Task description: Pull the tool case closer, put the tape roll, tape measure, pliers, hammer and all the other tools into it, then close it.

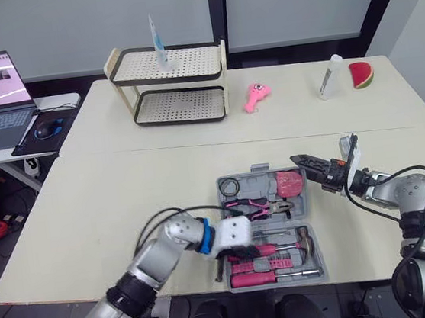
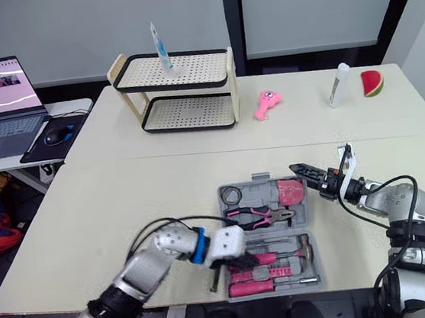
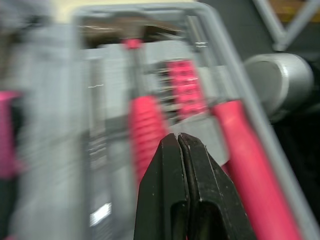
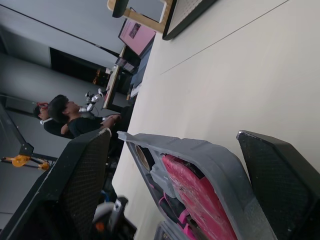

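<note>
**Case open and filled, ready to fold shut**

The tool case [image 1: 258, 184] lies opened flat at the near edge of the counter, right of its middle, with the hinge running across between the two halves.

**Count**
- In the far half: one tape roll [image 1: 229, 186], one pair of pliers [image 1: 260, 209] and one pink tape measure [image 1: 288, 183].
- In the near half: one hammer [image 1: 302, 237] beside a pink-handled driver and a pink strip of bits.

**Grippers**
- The left gripper [image 1: 235, 255] is clenched on nothing, its tips pressed together over the near half's left end.
- The right gripper [image 1: 304, 164] is released, its jaws spread astride the far right corner of the case.

**Handling**
The case is probably stiff moulded plastic made fairly heavy by the steel tools, and its smooth walls look slippery. The best hold seems to be the far rim or its small handle tab. Any tool sitting proud of its recess would likely block the fold.
</note>
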Controlling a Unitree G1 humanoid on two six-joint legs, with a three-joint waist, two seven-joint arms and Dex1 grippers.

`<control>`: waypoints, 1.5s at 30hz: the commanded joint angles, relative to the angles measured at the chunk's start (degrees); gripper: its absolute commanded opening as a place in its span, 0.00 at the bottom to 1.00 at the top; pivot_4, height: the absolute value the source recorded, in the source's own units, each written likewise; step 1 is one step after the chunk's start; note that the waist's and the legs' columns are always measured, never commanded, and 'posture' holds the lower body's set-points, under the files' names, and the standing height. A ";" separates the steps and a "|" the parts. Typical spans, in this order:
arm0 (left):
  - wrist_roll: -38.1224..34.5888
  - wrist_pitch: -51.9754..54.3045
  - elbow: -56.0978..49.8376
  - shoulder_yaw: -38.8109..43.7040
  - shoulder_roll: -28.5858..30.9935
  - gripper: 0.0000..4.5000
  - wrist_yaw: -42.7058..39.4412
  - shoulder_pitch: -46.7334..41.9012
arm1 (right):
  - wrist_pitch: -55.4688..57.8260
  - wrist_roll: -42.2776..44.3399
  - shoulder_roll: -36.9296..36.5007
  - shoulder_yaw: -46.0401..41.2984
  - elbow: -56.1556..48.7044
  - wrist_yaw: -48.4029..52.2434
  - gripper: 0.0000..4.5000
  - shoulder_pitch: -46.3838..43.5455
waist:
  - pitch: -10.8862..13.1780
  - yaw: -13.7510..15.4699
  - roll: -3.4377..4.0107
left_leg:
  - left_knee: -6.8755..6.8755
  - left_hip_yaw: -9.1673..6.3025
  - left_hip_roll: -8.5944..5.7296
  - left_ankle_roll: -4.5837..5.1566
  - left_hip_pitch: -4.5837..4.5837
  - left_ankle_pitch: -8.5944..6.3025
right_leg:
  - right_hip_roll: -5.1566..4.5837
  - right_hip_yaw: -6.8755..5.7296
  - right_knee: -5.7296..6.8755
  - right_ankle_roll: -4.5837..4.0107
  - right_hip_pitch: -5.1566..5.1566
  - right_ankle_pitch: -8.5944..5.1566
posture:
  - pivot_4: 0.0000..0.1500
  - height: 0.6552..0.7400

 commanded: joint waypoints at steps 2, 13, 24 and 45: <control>-3.05 2.21 -6.36 3.07 3.01 0.00 -1.55 -0.15 | 2.63 4.46 0.24 -1.42 -5.56 -1.31 0.96 0.99 | 0.02 0.06 0.02 | 0.00 0.01 -0.02 -0.01 -0.06 0.00 | -0.01 0.00 -0.01 0.00 0.00 0.00 | 1.00 1.00; -10.62 8.18 -10.02 12.88 18.91 0.00 -7.38 7.95 | 16.43 17.70 -2.69 -5.48 -22.35 -6.41 0.96 5.94 | 0.15 0.07 0.23 | -0.06 -0.01 0.00 0.23 -0.11 -0.13 | 0.03 0.06 0.02 -0.01 -0.16 0.00 | 1.00 1.00; -3.59 -1.64 -6.45 9.57 18.27 0.00 -3.36 12.68 | 18.28 36.67 -22.27 -2.64 -43.71 -6.63 0.96 17.48 | 0.29 0.84 0.26 | 0.00 -0.03 -0.03 0.32 -0.21 -0.18 | -0.02 0.05 -0.01 0.00 -0.19 0.00 | 1.00 1.00; 5.12 -3.15 -3.78 3.02 8.20 0.00 3.99 10.91 | -52.86 -38.53 -37.05 34.78 -38.74 6.06 0.14 36.05 | 0.34 0.35 0.14 | 0.07 0.10 -0.01 0.28 -0.30 -0.16 | 0.03 -0.03 0.07 0.03 -0.37 -0.02 | 1.00 1.00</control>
